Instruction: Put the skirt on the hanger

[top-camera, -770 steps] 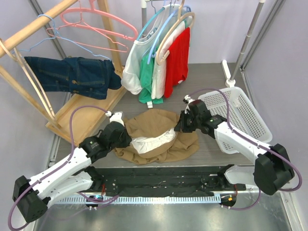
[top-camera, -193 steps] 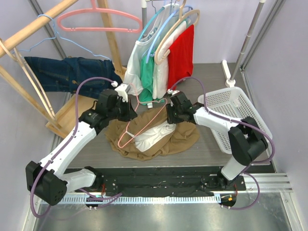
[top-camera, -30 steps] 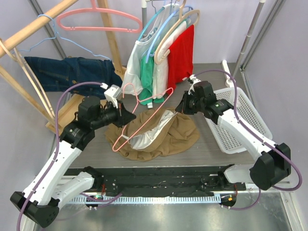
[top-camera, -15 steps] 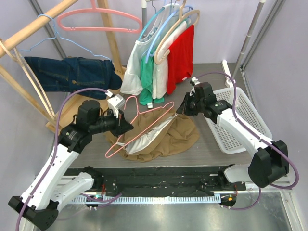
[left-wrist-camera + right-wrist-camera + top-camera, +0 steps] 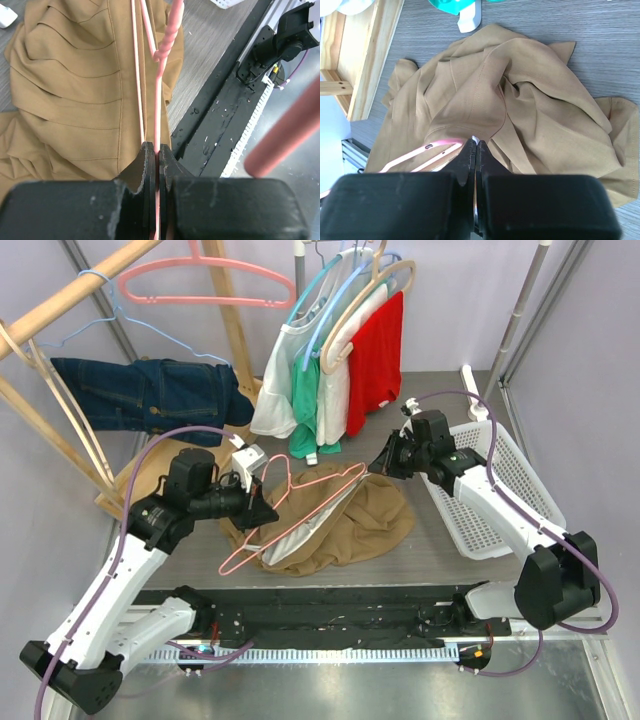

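Note:
The tan skirt point(image 5: 375, 522) with a white lining lies bunched on the table, one edge lifted. My right gripper point(image 5: 379, 467) is shut on that lifted waist edge, which in the right wrist view is skirt fabric point(image 5: 520, 90) pinched at my right gripper point(image 5: 476, 143). The pink wire hanger point(image 5: 300, 508) slants from lower left to upper right. My left gripper point(image 5: 266, 512) is shut on its left shoulder wire beside the neck, as the left wrist view shows at my left gripper point(image 5: 159, 151). The hanger's right end point(image 5: 432, 147) reaches over the raised fabric beside the right fingers.
A white basket point(image 5: 505, 475) stands at the right. A wooden rack point(image 5: 165, 485) with denim shorts point(image 5: 150, 395) and a spare pink hanger point(image 5: 205, 285) stands at the left. Hung shirts point(image 5: 350, 360) are behind the skirt. A black rail point(image 5: 330, 622) runs along the near edge.
My left gripper has raised and tilted the hanger, bringing its right end toward the right gripper. The right gripper has kept the skirt edge up and shifted toward the back.

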You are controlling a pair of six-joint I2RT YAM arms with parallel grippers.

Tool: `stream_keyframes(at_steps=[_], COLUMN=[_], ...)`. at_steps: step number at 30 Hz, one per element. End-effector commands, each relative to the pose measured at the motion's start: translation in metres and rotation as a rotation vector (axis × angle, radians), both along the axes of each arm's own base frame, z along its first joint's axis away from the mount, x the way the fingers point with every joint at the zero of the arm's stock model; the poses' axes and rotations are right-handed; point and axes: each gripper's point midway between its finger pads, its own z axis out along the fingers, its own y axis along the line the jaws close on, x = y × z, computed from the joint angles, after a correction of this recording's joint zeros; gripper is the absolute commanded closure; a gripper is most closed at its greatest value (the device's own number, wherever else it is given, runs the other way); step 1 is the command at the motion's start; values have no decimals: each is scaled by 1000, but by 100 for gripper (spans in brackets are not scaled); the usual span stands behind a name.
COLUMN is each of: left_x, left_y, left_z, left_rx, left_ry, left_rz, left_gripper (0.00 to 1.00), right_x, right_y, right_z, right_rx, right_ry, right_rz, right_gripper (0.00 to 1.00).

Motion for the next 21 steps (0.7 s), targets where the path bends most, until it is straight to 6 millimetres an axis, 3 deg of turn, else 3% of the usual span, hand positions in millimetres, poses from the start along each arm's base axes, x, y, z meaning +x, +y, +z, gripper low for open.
stream_keyframes(at_steps=[1,21], left_x=[-7,-23], left_y=[-1,-13], left_z=[7,11], left_rx=[-19,-54], left_ry=[1,76], left_rz=[-34,-155], left_gripper=[100,100], right_x=[13,28], right_y=[0,-4], right_z=[20,33], right_rx=[54,99], right_ry=[-73,-97], right_rz=[-19,-21], right_gripper=[99,99])
